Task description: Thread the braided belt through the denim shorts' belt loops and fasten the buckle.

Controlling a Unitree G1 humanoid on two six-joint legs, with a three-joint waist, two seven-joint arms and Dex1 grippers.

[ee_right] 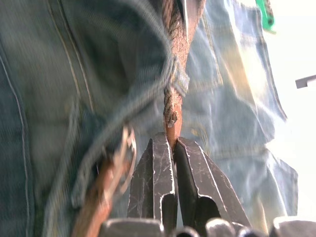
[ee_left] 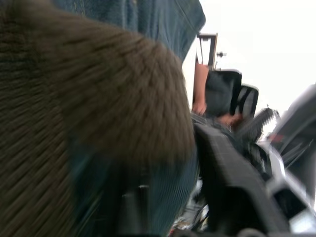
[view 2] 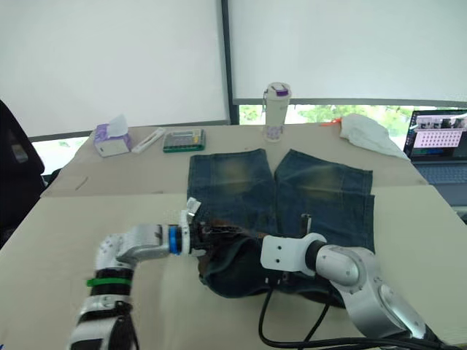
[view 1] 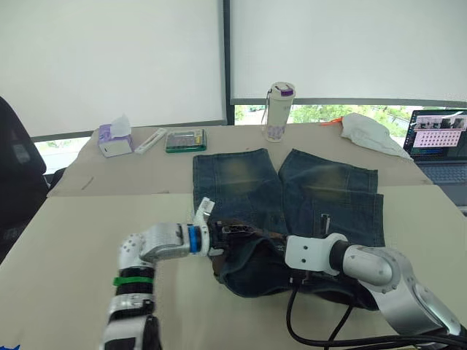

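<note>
Right wrist view: my right gripper (ee_right: 173, 145) is clenched on the braided belt (ee_right: 173, 106) tip — denim shorts (ee_right: 74, 74) bunched around it; left gripper's (view 1: 228, 232) grip I cannot tell.

Denim shorts (view 1: 284, 193) — faded, matt cloth; braided belt (ee_right: 173, 69) rough, woven; buckle (ee_right: 129, 148) — shiny metal.

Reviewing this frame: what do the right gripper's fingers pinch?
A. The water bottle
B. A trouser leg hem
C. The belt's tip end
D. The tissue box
C. In the right wrist view, the right gripper is closed on the brown tip of the belt, just past a belt loop of the shorts.
</note>
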